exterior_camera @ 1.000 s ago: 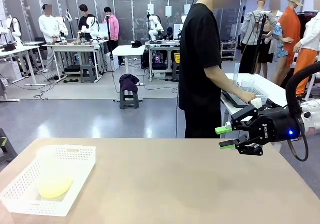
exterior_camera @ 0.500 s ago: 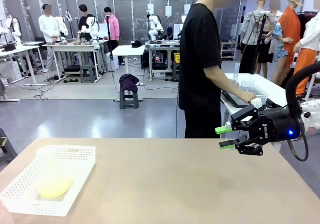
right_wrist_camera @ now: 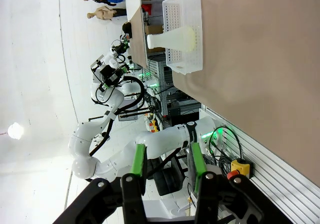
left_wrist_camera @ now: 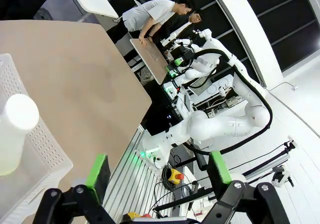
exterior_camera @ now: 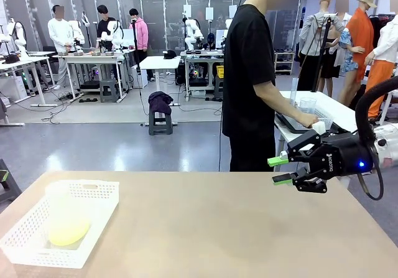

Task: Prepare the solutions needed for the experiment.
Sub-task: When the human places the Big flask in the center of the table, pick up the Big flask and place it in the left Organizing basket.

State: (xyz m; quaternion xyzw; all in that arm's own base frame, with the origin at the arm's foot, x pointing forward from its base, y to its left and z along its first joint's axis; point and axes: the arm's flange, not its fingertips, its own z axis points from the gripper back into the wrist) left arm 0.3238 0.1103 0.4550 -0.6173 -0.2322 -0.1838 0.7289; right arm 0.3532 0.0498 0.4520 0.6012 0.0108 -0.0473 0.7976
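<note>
— Where is the yellow-green liquid (exterior_camera: 66,232)?

— In the flask (right_wrist_camera: 172,37) standing in the white basket (exterior_camera: 98,191), far from the right gripper (exterior_camera: 281,170).

— Is that gripper holding something?

— No. Its jaws are apart with nothing between. The left gripper (left_wrist_camera: 159,169) is spread wide too, with the flask just beside it.

The basket (exterior_camera: 93,191) holds the flask (exterior_camera: 62,219); its contents look blurry.

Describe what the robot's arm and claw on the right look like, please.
The right gripper is a black claw with two jointed fingers tipped by bright green pads. White lettering marks its body, and a small blue light glows near the wrist. A thick black cable loops behind it. In the right wrist view, the arm's segments are smooth, rounded and white.
</note>
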